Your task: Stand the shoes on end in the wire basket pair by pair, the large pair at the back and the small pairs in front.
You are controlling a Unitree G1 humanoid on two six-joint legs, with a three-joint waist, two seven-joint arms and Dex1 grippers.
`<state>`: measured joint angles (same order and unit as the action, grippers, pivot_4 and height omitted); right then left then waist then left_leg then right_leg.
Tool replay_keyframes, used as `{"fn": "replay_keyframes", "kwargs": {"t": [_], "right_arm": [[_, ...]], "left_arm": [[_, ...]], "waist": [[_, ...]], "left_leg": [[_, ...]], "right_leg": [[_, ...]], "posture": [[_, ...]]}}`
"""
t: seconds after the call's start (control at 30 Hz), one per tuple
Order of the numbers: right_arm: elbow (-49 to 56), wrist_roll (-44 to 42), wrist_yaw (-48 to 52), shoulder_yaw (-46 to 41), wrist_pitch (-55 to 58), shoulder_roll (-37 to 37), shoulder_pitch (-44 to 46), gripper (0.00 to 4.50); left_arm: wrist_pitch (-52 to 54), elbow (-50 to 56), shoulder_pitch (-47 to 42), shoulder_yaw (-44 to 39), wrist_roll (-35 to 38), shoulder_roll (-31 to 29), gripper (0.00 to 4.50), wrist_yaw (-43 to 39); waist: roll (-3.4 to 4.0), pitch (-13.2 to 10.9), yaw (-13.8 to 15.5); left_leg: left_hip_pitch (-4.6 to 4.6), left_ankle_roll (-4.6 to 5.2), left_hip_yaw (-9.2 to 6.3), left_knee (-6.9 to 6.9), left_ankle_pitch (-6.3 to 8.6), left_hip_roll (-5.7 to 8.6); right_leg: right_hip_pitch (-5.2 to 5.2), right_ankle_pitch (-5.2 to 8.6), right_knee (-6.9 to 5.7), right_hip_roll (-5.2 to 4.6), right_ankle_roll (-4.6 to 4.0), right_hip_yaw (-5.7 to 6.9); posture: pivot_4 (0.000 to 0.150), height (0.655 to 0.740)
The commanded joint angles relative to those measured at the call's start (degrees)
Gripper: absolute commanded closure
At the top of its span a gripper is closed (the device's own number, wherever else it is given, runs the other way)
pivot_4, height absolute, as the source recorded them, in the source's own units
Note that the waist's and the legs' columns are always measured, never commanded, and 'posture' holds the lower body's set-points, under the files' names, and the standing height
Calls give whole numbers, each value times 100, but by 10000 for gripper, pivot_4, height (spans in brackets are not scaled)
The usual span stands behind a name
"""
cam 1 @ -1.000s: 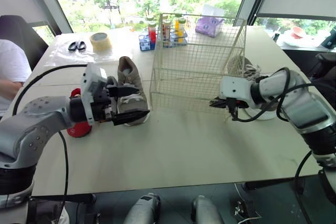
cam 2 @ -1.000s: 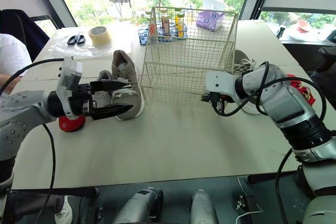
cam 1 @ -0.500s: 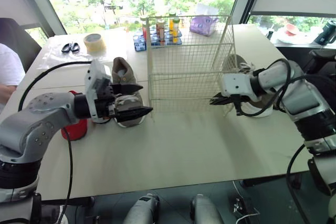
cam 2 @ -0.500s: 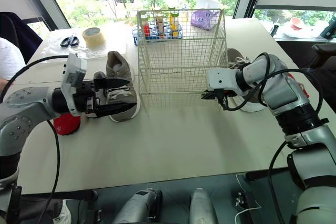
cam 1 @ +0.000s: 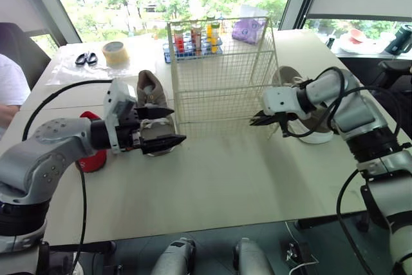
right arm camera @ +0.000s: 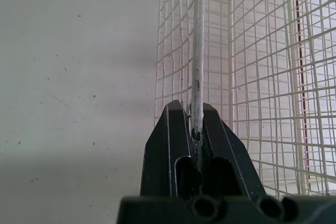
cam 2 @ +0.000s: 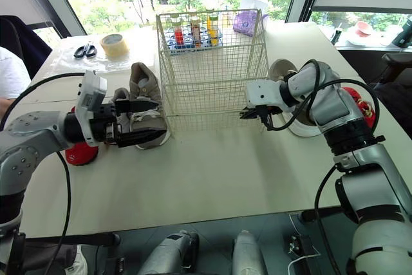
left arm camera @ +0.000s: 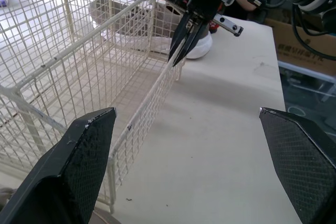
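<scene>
The wire basket (cam 1: 222, 62) stands mid-table. My right gripper (cam 1: 255, 120) is shut on a thick wire at the basket's near lower right corner; in the right wrist view that wire (right arm camera: 198, 51) runs between the closed fingers. A large grey-brown shoe (cam 1: 150, 98) lies just left of the basket. My left gripper (cam 1: 168, 127) hangs open in front of that shoe, holding nothing. Its mate (cam 1: 302, 98), white-soled, lies right of the basket behind my right arm. A small red shoe (cam 1: 91, 159) sits at the left, another red shoe (cam 2: 358, 98) at the right.
Behind the basket are a rack of bottles (cam 1: 193, 35) and a purple pack (cam 1: 248, 30). A tape roll (cam 1: 114, 51) and scissors (cam 1: 85, 59) lie at the back left. A person (cam 1: 9, 88) sits at the table's left end.
The basket has slid left toward the grey-brown shoe, with my right gripper shut on its wire and moving with it. The head camera shifted slightly. My left gripper has stayed in place.
</scene>
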<state>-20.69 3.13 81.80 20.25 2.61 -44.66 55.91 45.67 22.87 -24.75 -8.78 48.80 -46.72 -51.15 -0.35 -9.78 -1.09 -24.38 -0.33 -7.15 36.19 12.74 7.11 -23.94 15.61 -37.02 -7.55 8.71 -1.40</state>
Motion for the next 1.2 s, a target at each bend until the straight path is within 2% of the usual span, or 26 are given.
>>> {"fn": "replay_keyframes", "kwargs": {"t": [0.03,0.2,0.3,0.43,0.47,0.57,0.67,0.8,0.93,1.03,1.2], "right_arm": [[70,-26,-19,-199,-184,22,255,44582],[191,-98,-42,-272,45,51,236,44582],[438,-236,-113,-447,379,22,221,35099],[1164,-397,-262,-795,805,-150,179,15714],[1431,-549,-290,-953,1059,-185,164,12866],[2309,-1198,-546,-1677,2183,-322,101,589],[3019,-1685,-1241,-2706,3556,-508,-184,589],[3630,-1518,-2533,-3891,5219,-684,-1190,589],[3875,-1126,-3654,-4287,5909,-625,-2072,589],[4041,-1152,-4304,-4535,6140,-174,-2493,589],[4007,-1344,-4718,-4638,6094,282,-3010,589]], "left_arm": [[-115,157,24,-226,39,-37,0,7],[-144,122,13,-191,20,-16,0,-6],[-157,99,2,-160,6,-5,0,-24],[-152,89,-16,-147,17,4,0,-33],[-150,88,-17,-146,22,5,0,-37],[-149,94,-15,-148,29,0,0,-51],[-124,109,-37,-177,68,-10,0,-49],[-119,74,-83,-161,91,-5,0,-84],[-140,-30,-195,-72,47,10,0,-197],[-169,-143,-308,30,-18,53,0,-278],[-190,-240,-429,144,-98,114,0,-365]], "waist": [[0,0,-1],[0,0,-1],[0,0,0],[0,0,15],[1,0,19],[0,0,40],[0,0,85],[-19,12,167],[-15,11,179],[-11,12,164],[-10,12,133]], "left_leg": [[0,0,1,0,0,0],[0,-1,3,0,-1,0],[-1,-1,4,0,-1,0],[-1,-2,5,1,-1,0],[-1,-2,5,2,-1,0],[-5,-2,3,1,-1,0],[-6,-1,2,2,-1,2],[-5,0,0,1,-1,2],[-3,6,7,7,0,3],[-3,0,17,3,-4,2],[-2,-3,26,1,-6,-2]], "right_leg": [[-2,0,-3,0,0,-1],[-3,0,-5,0,0,-3],[-5,0,-6,0,0,-4],[-5,0,-7,-1,0,-5],[-5,0,-7,-1,0,-5],[-9,0,-9,-1,0,-4],[-7,0,-8,-5,0,-4],[-3,0,-7,-6,-1,-3],[-3,-2,-15,-8,-5,-7],[-10,-2,-21,-9,-5,-14],[-13,-2,-21,-7,-5,-20]], "posture": [[1500,7400],[1500,7400],[1500,7400],[1500,7400],[1500,7400],[1500,7400],[1500,7400],[1500,7400],[1500,7400],[1500,7400],[1500,7400]]}}
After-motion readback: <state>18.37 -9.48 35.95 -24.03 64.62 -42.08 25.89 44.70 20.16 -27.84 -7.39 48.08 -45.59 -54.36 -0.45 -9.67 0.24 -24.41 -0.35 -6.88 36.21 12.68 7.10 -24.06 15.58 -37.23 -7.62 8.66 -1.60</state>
